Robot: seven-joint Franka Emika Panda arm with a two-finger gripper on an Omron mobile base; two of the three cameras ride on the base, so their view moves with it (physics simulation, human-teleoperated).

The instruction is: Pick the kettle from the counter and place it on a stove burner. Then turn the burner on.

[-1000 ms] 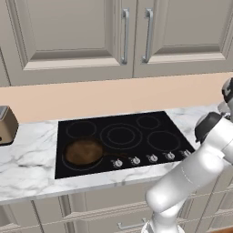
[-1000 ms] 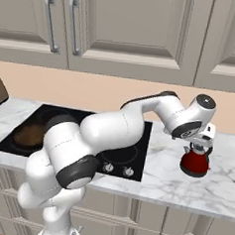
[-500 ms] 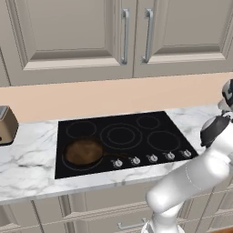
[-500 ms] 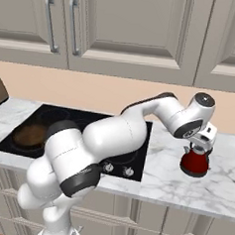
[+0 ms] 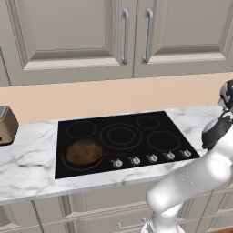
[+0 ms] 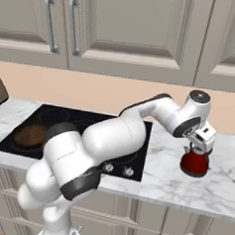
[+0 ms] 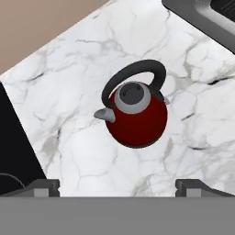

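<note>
Bare white marble worktop (image 7: 69, 87) all round the small red round-bodied kettle (image 7: 137, 117), nothing crowding it. Wide-spread tool (image 7: 117, 186) hanging straight above, clear drop. Over on the black glass cooktop (image 5: 136, 136), brown frying pan (image 5: 84, 152) blocking the front-left ring; large double-ringed burner (image 5: 121, 135) free.

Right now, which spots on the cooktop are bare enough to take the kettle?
The big double-ring burner and the rings right of it are bare. The front-left ring is taken by the frying pan. The kettle stands on the counter.

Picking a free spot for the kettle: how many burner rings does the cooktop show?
5: back left, centre double ring, back right, front right, and front left under the frying pan, mostly hidden.
</note>
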